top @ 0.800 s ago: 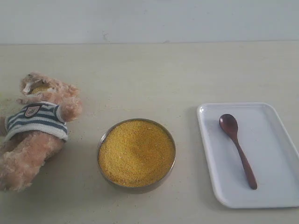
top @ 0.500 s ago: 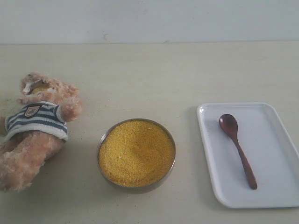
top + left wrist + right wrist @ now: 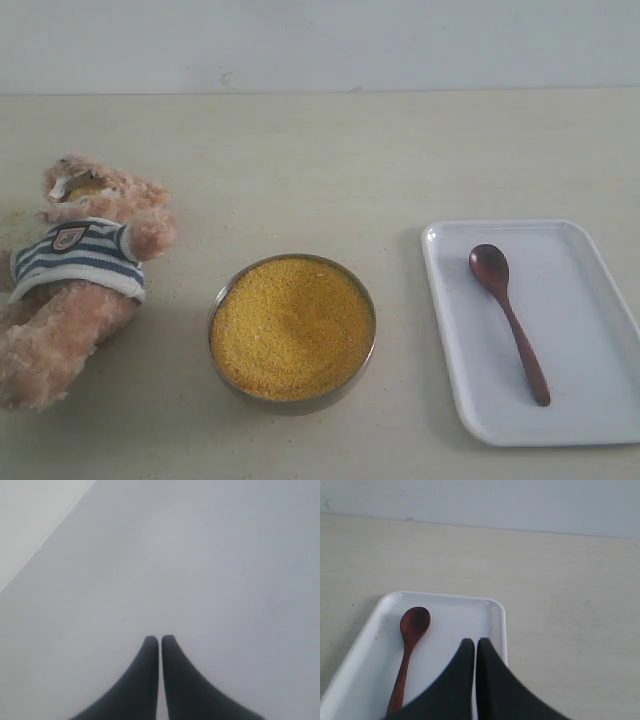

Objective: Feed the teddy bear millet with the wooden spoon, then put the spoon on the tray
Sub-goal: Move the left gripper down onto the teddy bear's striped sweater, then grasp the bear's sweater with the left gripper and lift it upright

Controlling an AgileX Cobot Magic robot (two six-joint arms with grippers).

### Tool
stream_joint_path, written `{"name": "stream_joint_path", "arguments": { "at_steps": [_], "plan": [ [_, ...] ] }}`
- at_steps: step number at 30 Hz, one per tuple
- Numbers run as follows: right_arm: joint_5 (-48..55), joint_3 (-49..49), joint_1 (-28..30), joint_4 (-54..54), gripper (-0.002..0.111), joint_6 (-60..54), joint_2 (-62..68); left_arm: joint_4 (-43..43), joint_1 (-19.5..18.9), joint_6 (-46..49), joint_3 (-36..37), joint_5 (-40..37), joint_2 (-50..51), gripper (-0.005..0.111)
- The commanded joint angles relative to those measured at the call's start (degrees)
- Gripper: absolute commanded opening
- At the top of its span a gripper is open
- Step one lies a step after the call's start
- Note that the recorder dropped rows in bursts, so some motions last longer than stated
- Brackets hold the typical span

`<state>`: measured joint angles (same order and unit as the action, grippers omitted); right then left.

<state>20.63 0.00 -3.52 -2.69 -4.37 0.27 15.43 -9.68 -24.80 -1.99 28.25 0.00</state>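
While the pale table (image 3: 320,160) is bearing everything, the teddy bear (image 3: 75,275) is lying on its back at the far left, yellow grains showing at its face. The tray (image 3: 590,300) is sitting at the right. Between them, the metal bowl (image 3: 291,403) is holding the millet (image 3: 291,328) up to its rim. The wooden spoon (image 3: 508,320) is lying inside the tray, bowl end far, handle pointing near. The right gripper (image 3: 475,642) is raised, facing the tray with the spoon, apart from it, fingers pressed together on nothing. The left gripper (image 3: 160,641) is likewise pinched closed and empty, facing a plain pale surface.
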Motion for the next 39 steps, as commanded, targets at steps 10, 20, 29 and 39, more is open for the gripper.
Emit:
{"name": "stream_joint_path", "arguments": {
  "at_steps": [10,20,29,39],
  "plan": [
    [0.0,0.0,0.2,0.3,0.001,0.0,-0.3,-17.7,0.3,13.8,-52.5,-67.1,42.4,0.004],
    [0.0,0.0,0.2,0.3,0.001,0.0,-0.3,-4.0,6.8,26.7,-49.2,-84.5,58.8,0.081],
    [0.0,0.0,0.2,0.3,0.001,0.0,-0.3,0.0,8.4,30.9,-42.4,-75.8,71.2,0.109],
    [0.0,0.0,0.2,0.3,0.001,0.0,-0.3,5.2,8.4,36.5,-42.4,-68.6,85.9,0.109]
  ]
}}
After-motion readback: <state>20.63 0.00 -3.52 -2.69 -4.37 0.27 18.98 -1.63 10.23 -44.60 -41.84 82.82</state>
